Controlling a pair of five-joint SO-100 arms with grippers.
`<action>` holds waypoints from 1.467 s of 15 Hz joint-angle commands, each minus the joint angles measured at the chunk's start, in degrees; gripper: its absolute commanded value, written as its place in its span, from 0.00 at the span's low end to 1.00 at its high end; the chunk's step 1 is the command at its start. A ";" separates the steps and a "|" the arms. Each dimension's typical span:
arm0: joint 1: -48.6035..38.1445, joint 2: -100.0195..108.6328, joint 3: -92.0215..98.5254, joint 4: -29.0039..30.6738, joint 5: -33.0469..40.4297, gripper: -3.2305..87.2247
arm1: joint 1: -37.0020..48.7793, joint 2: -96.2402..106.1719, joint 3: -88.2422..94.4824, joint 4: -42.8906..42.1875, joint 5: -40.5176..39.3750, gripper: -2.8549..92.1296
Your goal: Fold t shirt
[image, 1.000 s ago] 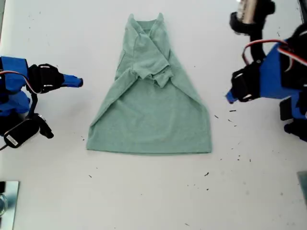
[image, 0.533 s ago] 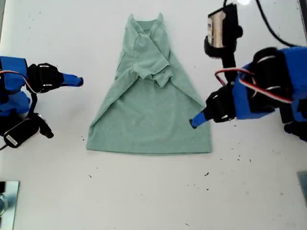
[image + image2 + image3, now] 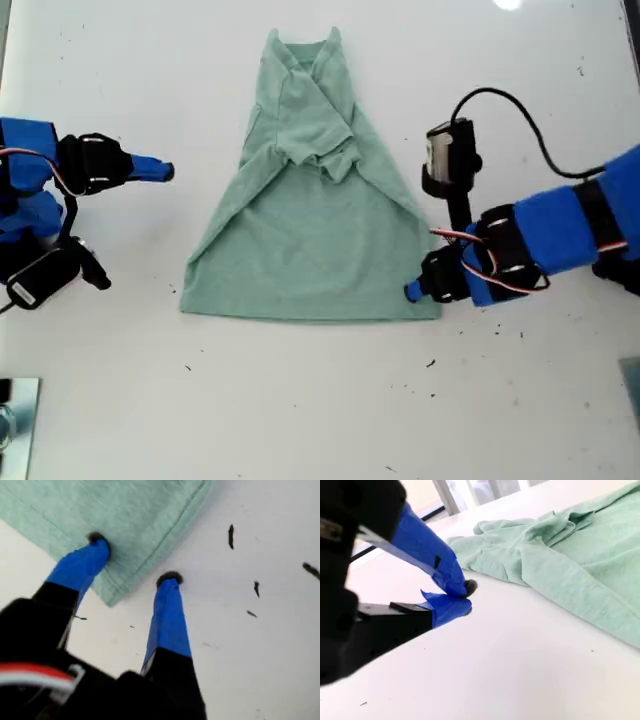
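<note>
The pale green t shirt (image 3: 315, 230) lies flat on the white table with both sleeves folded in over its chest. At its bottom hem corner on the exterior view's right, my first gripper (image 3: 412, 291) is low and open. In the first wrist view that gripper (image 3: 134, 561) straddles the corner of the t shirt (image 3: 115, 515): one blue fingertip (image 3: 97, 545) rests on the cloth, the other (image 3: 169, 580) on bare table beside the hem. My second gripper (image 3: 168, 172) hovers at the exterior view's left, apart from the shirt. Its jaws (image 3: 465, 597) are shut on nothing, with the t shirt (image 3: 560, 555) beyond them.
Small dark specks (image 3: 495, 325) dot the table below and to the right of the shirt in the exterior view. A shiny object (image 3: 15, 420) sits at that view's bottom left corner. The first arm's black camera module (image 3: 450, 155) stands beside the shirt's edge.
The first arm has swung down from the exterior view's upper right to the shirt's bottom hem corner on that side. The second arm and the shirt have not moved.
</note>
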 commanded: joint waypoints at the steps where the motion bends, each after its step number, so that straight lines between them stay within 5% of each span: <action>1: 0.97 0.44 0.44 0.09 0.62 0.03 | -0.97 -0.88 6.33 -5.27 2.37 0.04; 4: 0.97 0.62 0.53 0.09 0.62 0.03 | -0.88 4.13 8.61 -3.08 -0.53 0.02; 10: 0.97 0.70 0.53 0.09 0.62 0.03 | 1.93 7.82 -25.22 34.72 -15.56 0.01; 16: 1.14 0.79 0.53 0.18 0.62 0.03 | 1.41 -16.61 -56.87 31.29 -20.21 0.01; 20: 1.14 0.79 0.53 0.18 0.62 0.03 | 1.85 -28.65 -61.00 9.58 -22.85 0.01; 21: 1.14 0.79 0.53 0.18 0.62 0.03 | 1.14 -31.11 -61.00 7.56 -22.15 0.05; 22: 1.14 0.79 0.53 0.18 0.62 0.03 | 0.35 -31.82 -61.79 7.03 -22.41 0.34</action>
